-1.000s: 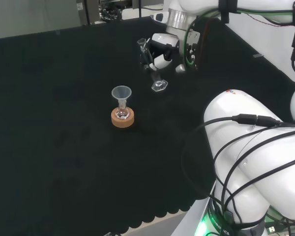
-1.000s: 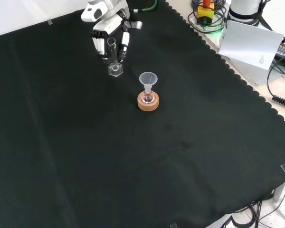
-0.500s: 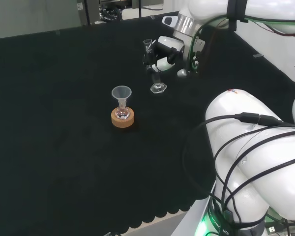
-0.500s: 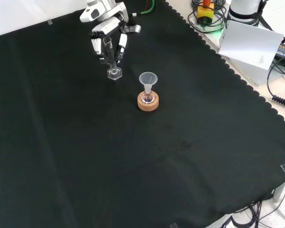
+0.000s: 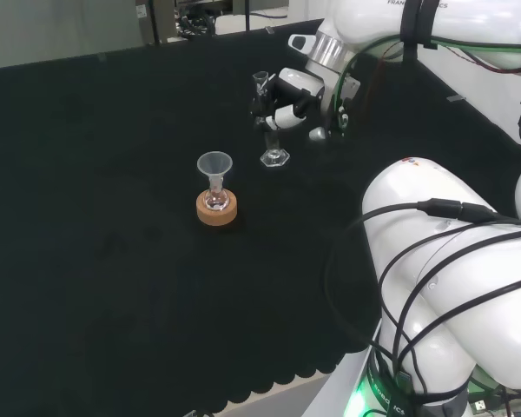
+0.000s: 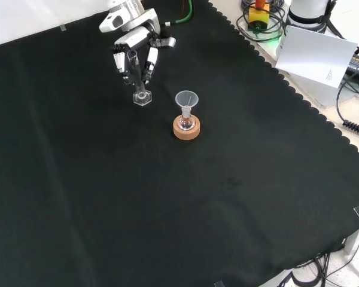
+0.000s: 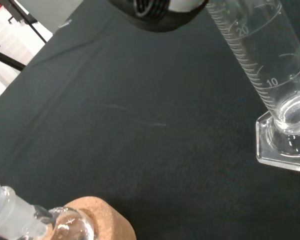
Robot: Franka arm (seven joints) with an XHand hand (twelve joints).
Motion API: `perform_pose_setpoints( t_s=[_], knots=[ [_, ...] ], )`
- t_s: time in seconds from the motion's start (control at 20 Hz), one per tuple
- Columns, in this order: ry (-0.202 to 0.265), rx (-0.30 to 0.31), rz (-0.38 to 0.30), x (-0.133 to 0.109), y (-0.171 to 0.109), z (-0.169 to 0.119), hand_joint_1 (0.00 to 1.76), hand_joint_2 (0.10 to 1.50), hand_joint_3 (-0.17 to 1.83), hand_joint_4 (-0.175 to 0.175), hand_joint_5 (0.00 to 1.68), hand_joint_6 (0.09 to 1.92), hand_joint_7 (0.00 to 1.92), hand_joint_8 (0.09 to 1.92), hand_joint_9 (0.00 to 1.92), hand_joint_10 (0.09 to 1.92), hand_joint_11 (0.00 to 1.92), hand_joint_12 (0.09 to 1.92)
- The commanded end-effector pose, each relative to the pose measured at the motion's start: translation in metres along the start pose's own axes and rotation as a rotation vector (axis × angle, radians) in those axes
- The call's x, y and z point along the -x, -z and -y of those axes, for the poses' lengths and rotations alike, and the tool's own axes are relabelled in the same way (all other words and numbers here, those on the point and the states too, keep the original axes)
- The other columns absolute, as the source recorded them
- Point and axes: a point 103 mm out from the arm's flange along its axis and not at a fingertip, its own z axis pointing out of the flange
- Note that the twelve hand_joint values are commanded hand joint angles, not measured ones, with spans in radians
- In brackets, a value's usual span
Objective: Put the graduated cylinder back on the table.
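the hand [image 6: 133, 51] is curled round the middle of the cylinder [image 6: 140, 85], fingers [image 6: 148, 61] on either side of the clear tube and pinching it. in the front view the hand comes in from the 12 o'clock edge of the cloth [image 6: 167, 197], and the cylinder hangs down from it, about upright, its six-sided foot at the lower end; whether the foot rests on the cloth cannot be told for sure from this view. in the head view the same foot [image 5: 274, 158] shows against the black surface, and that does not settle it either, with the tube rising into the hand [image 5: 282, 97] above it.

at about 4 o'clock from the cylinder in the front view, near but apart, stands a cork ring [image 6: 186, 129] with a small round flask [image 6: 186, 124] in it and a clear funnel [image 6: 186, 100] set in the flask's neck. in the head view this set [image 5: 217, 208] lies at about 8 o'clock from the cylinder's foot.

the wrist view shows the cylinder [image 7: 270, 65] close up: printed marks run along the tube, the foot [image 7: 282, 150] shows against the dark cloth, and the tube looks empty as far as can be seen. the cork ring [image 7: 102, 220] and the flask's round glass [image 7: 65, 227] show apart from the foot, with bare black cloth between them.
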Motion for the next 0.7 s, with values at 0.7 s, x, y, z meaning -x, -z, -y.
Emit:
perform_pose_setpoints(
  t_s=[0.7],
  knots=[
    [0.010,0.074,-0.010,0.006,-0.021,0.001,1.30,1.01,0.00,-0.175,1.19,0.65,1.24,0.61,1.58,0.09,1.29,0.69]
  ],
)
